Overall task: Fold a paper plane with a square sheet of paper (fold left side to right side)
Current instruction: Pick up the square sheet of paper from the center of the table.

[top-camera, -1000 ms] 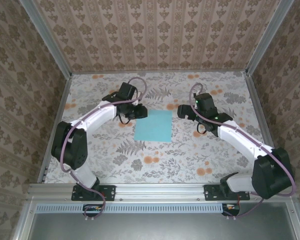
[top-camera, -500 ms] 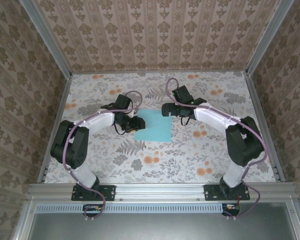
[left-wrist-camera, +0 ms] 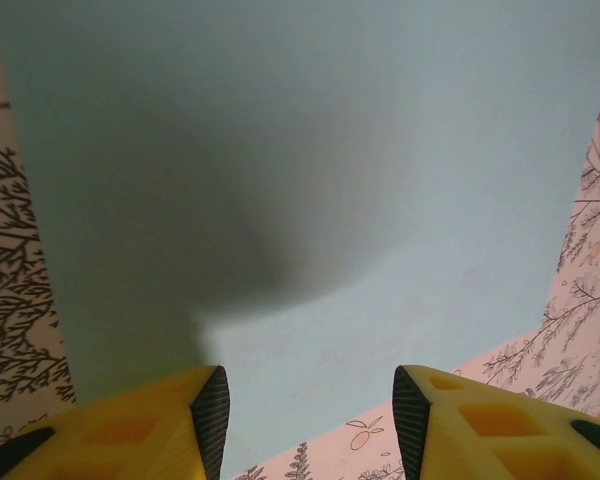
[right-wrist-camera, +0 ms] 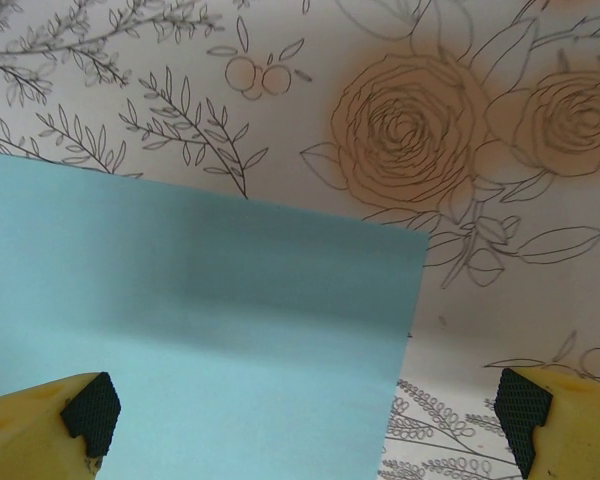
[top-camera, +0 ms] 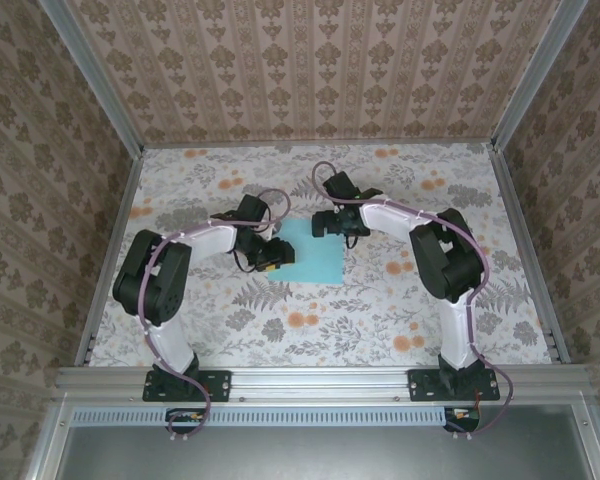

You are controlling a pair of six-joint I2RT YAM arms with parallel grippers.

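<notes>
Right side: swung the right gripper [top-camera: 318, 224] leftward, from well right of the square sheet of paper [top-camera: 315, 258] to over its far edge. Pulled the right arm [top-camera: 445, 262] in with it, from a sharp bend with the elbow far out right to a wider bend nearer the middle. Left side: slid the left gripper [top-camera: 278, 255] nearer along the sheet's left edge, from the far left corner to about mid-edge. Drew the left arm [top-camera: 152, 275] slightly inward.
</notes>
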